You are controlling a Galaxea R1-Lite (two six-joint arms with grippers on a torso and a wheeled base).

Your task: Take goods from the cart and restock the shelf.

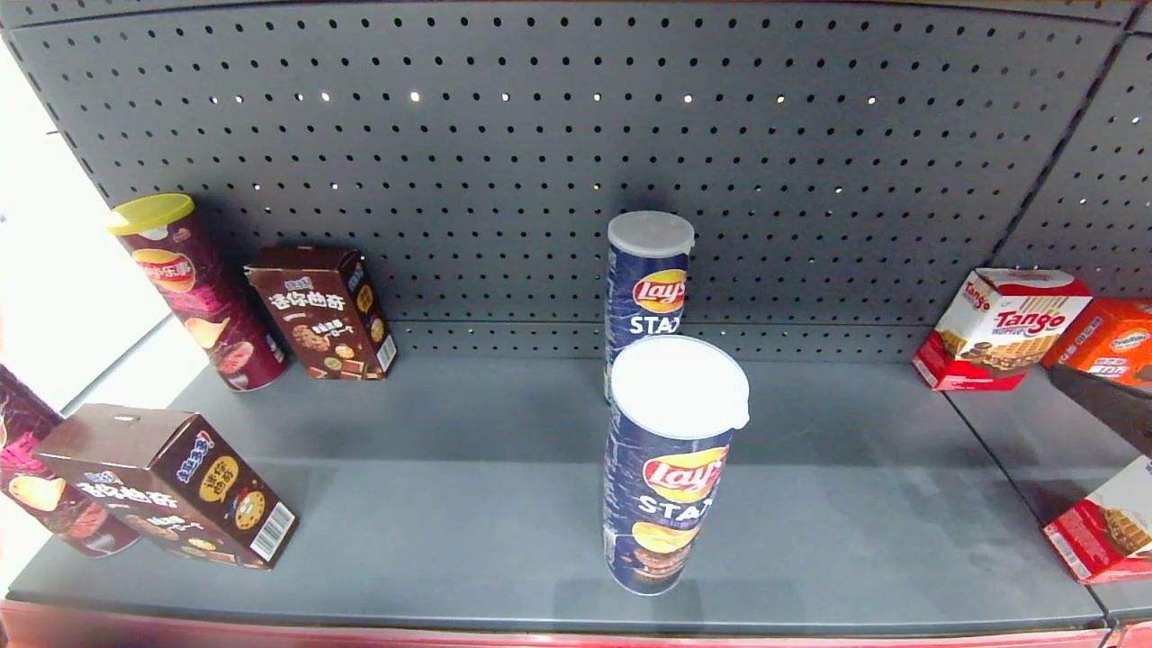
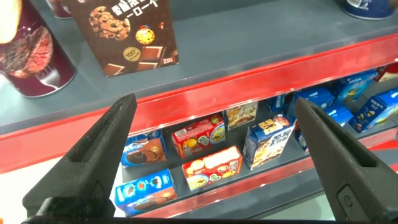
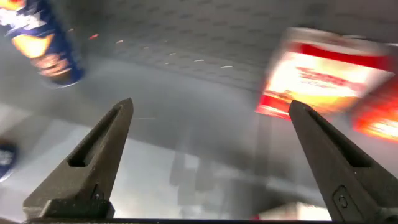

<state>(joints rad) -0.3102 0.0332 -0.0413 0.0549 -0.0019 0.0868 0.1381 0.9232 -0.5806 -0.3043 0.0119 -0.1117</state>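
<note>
Two dark blue chip cans stand upright on the grey shelf [image 1: 468, 522], one at the front [image 1: 668, 468] and one behind it [image 1: 646, 288] near the pegboard. My left gripper [image 2: 214, 155] is open and holds nothing, hanging below the shelf's red front edge [image 2: 261, 78], under a brown cookie box [image 2: 124, 34]. The right gripper [image 3: 211, 155] is open too, over the shelf surface between a blue can [image 3: 40, 43] and a red-and-white wafer box [image 3: 326, 74].
A maroon can [image 1: 193, 288] and brown cookie box [image 1: 324, 310] stand at the back left, another brown box [image 1: 166, 481] at the front left. Red wafer boxes [image 1: 999, 328] and an orange box [image 1: 1111, 337] sit right. A lower shelf holds several snack boxes [image 2: 205, 155].
</note>
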